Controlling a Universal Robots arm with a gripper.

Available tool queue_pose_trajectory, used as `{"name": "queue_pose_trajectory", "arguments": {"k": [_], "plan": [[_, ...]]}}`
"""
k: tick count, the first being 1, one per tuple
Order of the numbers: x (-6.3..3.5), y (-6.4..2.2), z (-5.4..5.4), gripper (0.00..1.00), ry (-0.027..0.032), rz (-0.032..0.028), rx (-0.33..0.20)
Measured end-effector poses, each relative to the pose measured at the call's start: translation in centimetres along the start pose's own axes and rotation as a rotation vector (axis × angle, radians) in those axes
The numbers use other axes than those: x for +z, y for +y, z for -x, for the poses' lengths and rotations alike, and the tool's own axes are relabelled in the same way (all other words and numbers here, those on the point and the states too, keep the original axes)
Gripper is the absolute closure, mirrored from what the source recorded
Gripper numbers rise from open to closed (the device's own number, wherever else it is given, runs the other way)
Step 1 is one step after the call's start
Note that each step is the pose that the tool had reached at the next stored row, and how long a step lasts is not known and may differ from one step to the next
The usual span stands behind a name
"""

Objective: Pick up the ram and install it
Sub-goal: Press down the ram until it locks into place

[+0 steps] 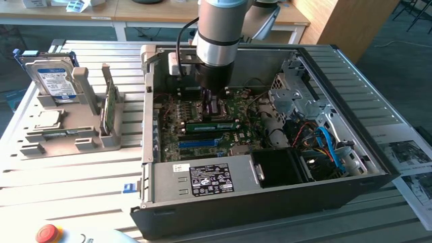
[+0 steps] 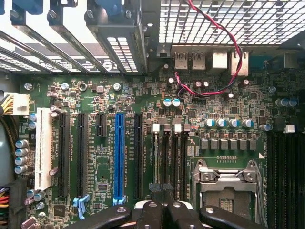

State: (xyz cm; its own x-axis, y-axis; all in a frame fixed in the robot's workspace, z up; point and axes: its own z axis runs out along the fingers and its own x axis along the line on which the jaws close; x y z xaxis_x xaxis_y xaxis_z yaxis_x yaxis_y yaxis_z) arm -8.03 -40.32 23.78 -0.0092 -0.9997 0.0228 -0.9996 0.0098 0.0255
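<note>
The black two-fingered gripper hangs with fingers together and holding nothing, low inside the open black computer case, just above the big green motherboard near its empty silver processor socket. The ram, a thin green circuit-board stick, lies seated on that motherboard just in front of the gripper, while a silver blue-labelled hard drive stands in a grey holder well apart, outside the case on the exterior view's left
</note>
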Motion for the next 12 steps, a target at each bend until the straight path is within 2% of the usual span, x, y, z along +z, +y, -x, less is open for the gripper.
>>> {"name": "queue_pose_trajectory", "arguments": {"k": [12], "plan": [[0.39,0.03,0.01,0.90,0.0001,0.0001,0.000]]}}
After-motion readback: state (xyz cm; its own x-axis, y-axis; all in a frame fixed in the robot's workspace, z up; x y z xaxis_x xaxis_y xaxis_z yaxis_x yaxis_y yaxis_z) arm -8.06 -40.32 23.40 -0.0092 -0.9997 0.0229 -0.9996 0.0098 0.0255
